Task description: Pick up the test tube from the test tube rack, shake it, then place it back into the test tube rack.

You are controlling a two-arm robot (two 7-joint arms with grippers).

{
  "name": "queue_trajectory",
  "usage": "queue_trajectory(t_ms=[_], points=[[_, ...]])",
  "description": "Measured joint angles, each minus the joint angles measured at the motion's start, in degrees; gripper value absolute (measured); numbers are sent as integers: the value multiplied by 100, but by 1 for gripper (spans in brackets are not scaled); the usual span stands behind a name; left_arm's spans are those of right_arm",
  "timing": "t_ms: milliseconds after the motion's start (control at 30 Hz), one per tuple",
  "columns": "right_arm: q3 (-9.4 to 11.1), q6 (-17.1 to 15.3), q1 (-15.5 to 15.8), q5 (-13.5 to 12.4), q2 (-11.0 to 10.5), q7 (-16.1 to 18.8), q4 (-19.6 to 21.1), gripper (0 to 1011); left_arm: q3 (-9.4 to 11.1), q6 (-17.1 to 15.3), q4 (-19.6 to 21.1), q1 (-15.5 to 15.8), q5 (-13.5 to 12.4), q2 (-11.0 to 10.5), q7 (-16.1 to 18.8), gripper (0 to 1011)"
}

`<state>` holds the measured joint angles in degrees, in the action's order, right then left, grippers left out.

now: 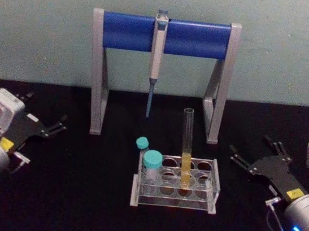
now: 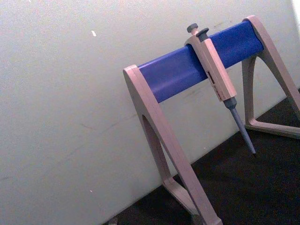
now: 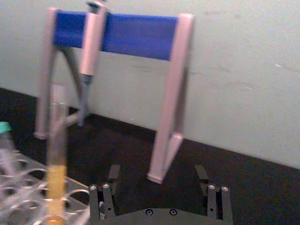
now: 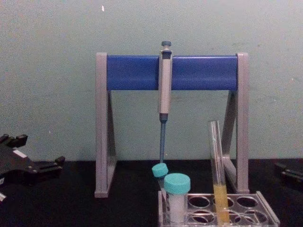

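The test tube (image 1: 186,145) stands upright in the clear test tube rack (image 1: 172,204) at the table's middle, yellow liquid in its lower part. The chest view has the test tube (image 4: 218,165) in the rack (image 4: 268,215) at lower right. My right gripper (image 1: 251,144) is open above the table to the rack's right, well clear of the tube. In the right wrist view its fingers (image 3: 112,174) stand wide apart, with the test tube (image 3: 56,154) and rack (image 3: 77,206) off to one side. My left gripper (image 1: 46,108) lies open far to the left, holding nothing.
A grey-and-blue pipette stand (image 1: 165,35) stands behind the rack with a pipette (image 1: 157,59) hanging from it. Two teal-capped tubes (image 1: 152,162) sit in the rack's left holes. Bare black table lies between each gripper and the rack. A pale wall closes the back.
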<state>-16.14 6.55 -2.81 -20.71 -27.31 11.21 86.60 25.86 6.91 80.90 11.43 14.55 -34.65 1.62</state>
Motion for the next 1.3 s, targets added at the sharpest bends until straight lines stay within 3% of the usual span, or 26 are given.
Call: queue_trajectory(t_ms=[233,467,1300], points=[[63,229,-27,350,477,-541,-506,1000,0,0,0,0,0,0,0,1010],[68,284,-141,449,718,-585,-909,1000,0,0,0,0,0,0,0,1010],[68,292,-166,464,756,-555,-974,1000,0,0,0,0,0,0,0,1010]])
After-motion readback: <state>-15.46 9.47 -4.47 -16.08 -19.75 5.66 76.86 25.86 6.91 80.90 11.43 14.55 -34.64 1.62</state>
